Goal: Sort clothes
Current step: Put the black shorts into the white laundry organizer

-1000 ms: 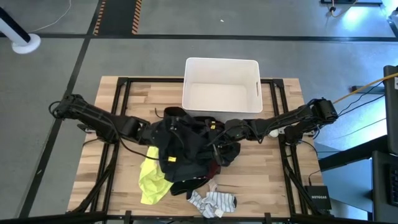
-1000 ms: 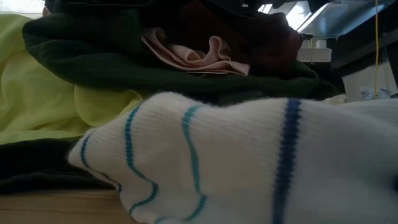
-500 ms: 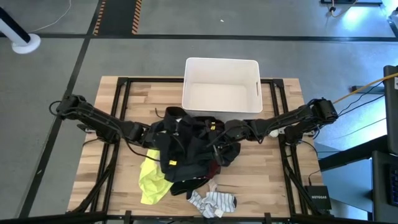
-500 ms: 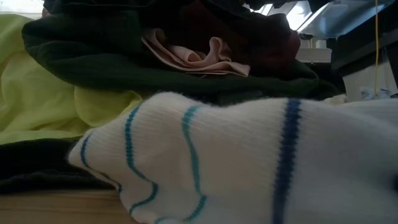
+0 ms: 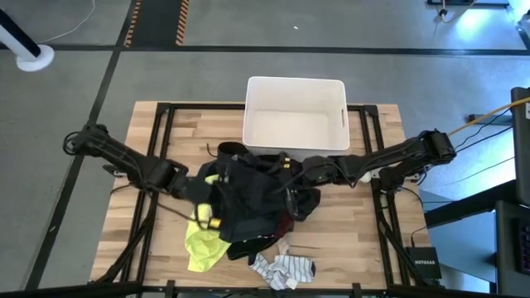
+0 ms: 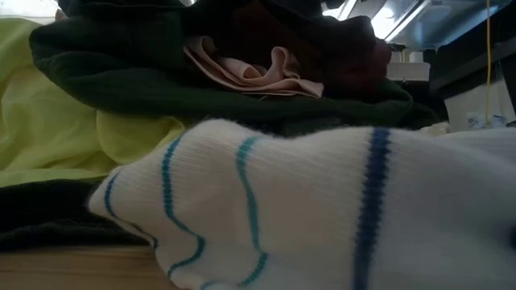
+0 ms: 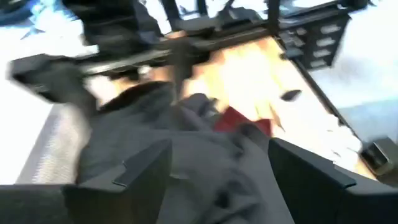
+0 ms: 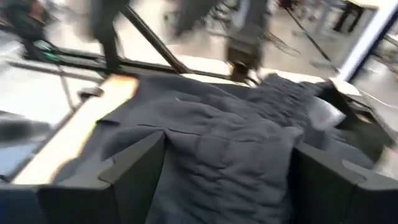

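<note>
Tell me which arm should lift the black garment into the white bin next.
Probably the right. In the high view the right gripper sits at the black garment, just below the white bin. The left gripper is at the pile's far edge, near the neon yellow piece, farther from the bin.

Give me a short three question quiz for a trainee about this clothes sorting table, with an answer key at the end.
1. True or false: the white bin already holds a garment.
2. Multiple choice: the striped sock lies (a) inside the bin, (b) on the table at the near edge, apart from both grippers, (c) on top of the pile.
3. Fill in: the left gripper and right gripper both reach into the black garment; peeking out beside it on the left arm's side is the neon ____ garment.

Key: 1 false, the bin looks empty. 2 b. 3 yellow.
</note>
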You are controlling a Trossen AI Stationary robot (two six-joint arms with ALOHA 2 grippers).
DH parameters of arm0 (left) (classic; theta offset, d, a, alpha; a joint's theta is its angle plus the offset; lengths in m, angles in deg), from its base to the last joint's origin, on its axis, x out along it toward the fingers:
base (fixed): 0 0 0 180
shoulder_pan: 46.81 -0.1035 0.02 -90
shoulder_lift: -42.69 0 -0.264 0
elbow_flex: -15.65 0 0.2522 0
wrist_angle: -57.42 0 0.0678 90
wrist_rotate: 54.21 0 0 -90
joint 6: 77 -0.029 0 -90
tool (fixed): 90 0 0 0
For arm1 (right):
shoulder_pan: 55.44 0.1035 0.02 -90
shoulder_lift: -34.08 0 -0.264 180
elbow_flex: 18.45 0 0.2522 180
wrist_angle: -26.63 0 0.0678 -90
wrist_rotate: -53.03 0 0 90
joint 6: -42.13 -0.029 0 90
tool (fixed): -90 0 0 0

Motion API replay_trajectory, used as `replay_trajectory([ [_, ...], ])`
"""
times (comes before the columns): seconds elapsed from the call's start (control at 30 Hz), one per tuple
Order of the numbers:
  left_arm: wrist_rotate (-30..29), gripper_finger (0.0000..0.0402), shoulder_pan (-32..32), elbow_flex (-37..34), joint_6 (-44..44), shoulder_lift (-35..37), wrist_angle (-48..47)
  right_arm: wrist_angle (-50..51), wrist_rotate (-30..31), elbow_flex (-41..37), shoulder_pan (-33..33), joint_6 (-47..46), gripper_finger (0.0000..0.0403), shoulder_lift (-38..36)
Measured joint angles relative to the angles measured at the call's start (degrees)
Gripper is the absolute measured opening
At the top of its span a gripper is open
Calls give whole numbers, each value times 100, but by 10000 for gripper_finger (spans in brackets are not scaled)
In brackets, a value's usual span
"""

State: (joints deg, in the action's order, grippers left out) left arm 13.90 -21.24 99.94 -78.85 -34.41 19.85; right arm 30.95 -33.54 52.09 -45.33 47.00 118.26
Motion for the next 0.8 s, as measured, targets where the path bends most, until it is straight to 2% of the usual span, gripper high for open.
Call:
replay_trajectory([
  [0.13,-33,263,123,-11,-23,-493,123,910,373,347,0,-14,317,-52],
  [0.23,-249,263,129,-13,-245,-917,290,1210,410,468,0,-57,317,-52],
  [0.43,-1542,263,-36,-20,-592,-1402,249,1281,268,472,2,-220,317,-50],
  [0.73,-1584,262,-527,-110,-415,-1477,461,1200,-143,472,4,-463,317,129],
  [0.8,-1584,250,-643,-250,-378,-1479,481,1213,-149,470,4,-461,317,203],
])
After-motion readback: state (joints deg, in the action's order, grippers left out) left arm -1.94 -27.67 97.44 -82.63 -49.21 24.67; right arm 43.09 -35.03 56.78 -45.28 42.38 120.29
